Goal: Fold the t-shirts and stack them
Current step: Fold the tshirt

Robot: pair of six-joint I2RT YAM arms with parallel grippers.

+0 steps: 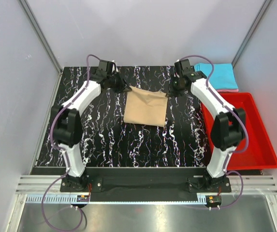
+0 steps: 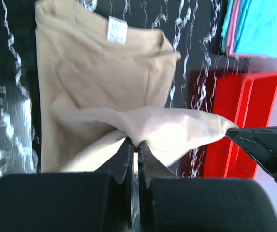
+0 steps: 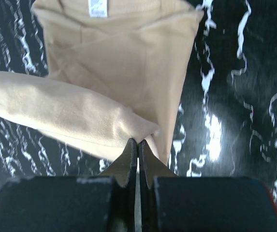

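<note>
Your left gripper (image 2: 134,144) was clenched on one corner of the tan shirt (image 1: 145,108), and your right gripper (image 3: 137,144) was pinched shut on the other corner of the same hem. In the top view, that hem was the one toward the far edge. The shirt lay around the middle of the table (image 1: 104,140), a little toward the far edge. The held hem was raised into a sagging band between the two grippers, and the label (image 2: 116,30) lay at the opposite end.

The main risk, as I judged it, was the thin pinch. Each jaw pair held only a small nip of cloth at its tips, so a quick pull could have let one corner slip out and left the fold crooked. Uneven travel of the two arms would have twisted the hem, or dragged the whole shirt across the table instead of folding it. With the band sagging, a low carry could have bunched cloth under the fold.

The cyan shirt (image 1: 218,75) sat folded on the pink shirt (image 1: 231,90) at the far right corner, near your right wrist. The bin (image 1: 264,145) stood at the right edge, beside your right arm. Neither lay on the tan shirt, but your right arm could have knocked either one if it swung outward.
</note>
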